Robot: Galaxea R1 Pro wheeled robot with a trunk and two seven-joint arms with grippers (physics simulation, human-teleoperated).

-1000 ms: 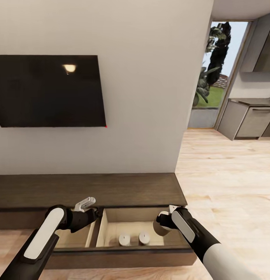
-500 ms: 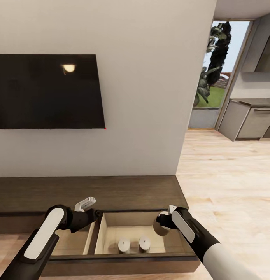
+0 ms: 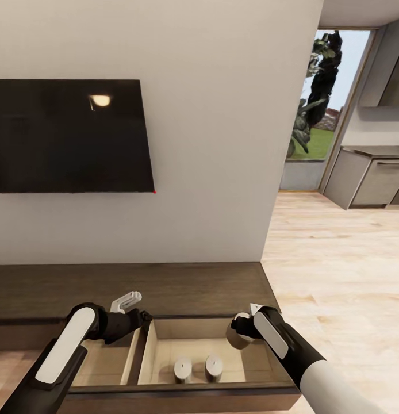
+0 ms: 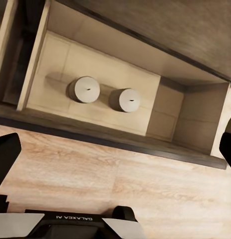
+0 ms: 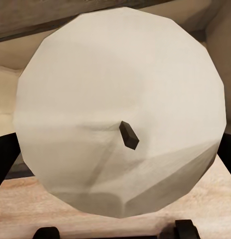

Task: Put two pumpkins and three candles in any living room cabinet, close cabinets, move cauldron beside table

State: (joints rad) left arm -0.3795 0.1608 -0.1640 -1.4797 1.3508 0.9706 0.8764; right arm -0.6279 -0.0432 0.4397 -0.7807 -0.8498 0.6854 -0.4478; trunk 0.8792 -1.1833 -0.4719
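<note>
Landmark: open drawer (image 3: 196,345) of cabinet (image 3: 130,284).

Nearest: right gripper (image 3: 241,332) clamped on third candle (image 5: 120,112), held above drawer's right end, inside its rim line. Wrist view confirms pale candle face with dark wick (image 5: 128,135), dark fingers at both sides. Probably held high to clear the drawer wall before lowering; release not yet done.

Left gripper (image 3: 126,301) hangs above drawer's left edge, near the divider, holding nothing. Fingers look parted, wide apart in the left wrist view. Likely parked there to stay out of the right arm's path, or ready to push the front shut.

Inside drawer: two candles (image 3: 183,368) (image 3: 214,365) upright on pale floor, side by side, just apart, toward the front. Free floor to their right, so third candle has room there. Second open compartment (image 3: 107,359) left of the divider, contents not readable.

Behind drawer: cabinet top, then wall with TV (image 3: 70,135) above. Beyond cabinet's right end: wood floor (image 3: 337,259), grey kitchen units (image 3: 372,178), glass door with plants (image 3: 314,103).

Remaining by judgement: drop candle, close drawers, pumpkins, cauldron.
</note>
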